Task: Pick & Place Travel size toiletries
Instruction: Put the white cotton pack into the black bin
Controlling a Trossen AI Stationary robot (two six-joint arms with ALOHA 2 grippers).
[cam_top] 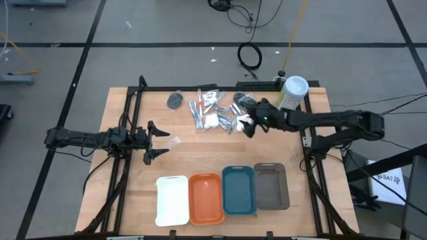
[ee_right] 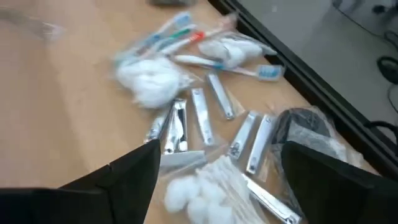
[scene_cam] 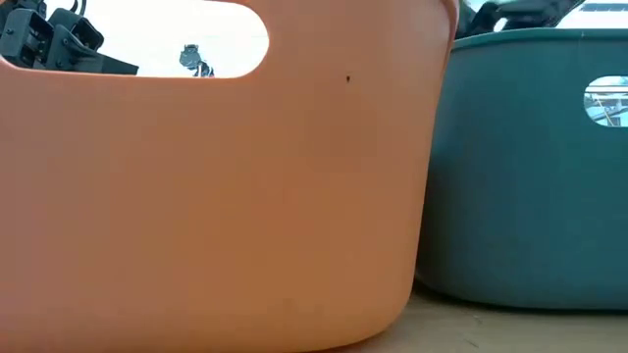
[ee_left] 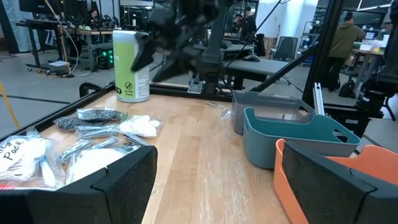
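Observation:
The travel size toiletries [cam_top: 213, 110] lie in a loose pile at the table's far middle. The pile holds clear-wrapped toothbrushes [ee_right: 180, 37], silvery clippers [ee_right: 205, 118], white fluffy pads [ee_right: 152, 81] and a dark grey bundle [ee_right: 305, 130]. Another dark bundle [cam_top: 175, 100] lies apart to the pile's left. My right gripper [cam_top: 250, 123] hangs open above the pile's right end, slanting down. In the right wrist view the clippers and cotton lie between and beyond its fingers [ee_right: 217, 180]. My left gripper [cam_top: 157, 142] waits open and level at the table's left, with nothing between its fingers.
Four trays stand in a row along the near edge: white [cam_top: 172, 200], orange [cam_top: 206, 198], teal [cam_top: 238, 190] and grey [cam_top: 270, 187]. A tall pale-green canister [cam_top: 292, 92] stands at the far right corner, close behind my right arm. Bare wood lies between the pile and the trays.

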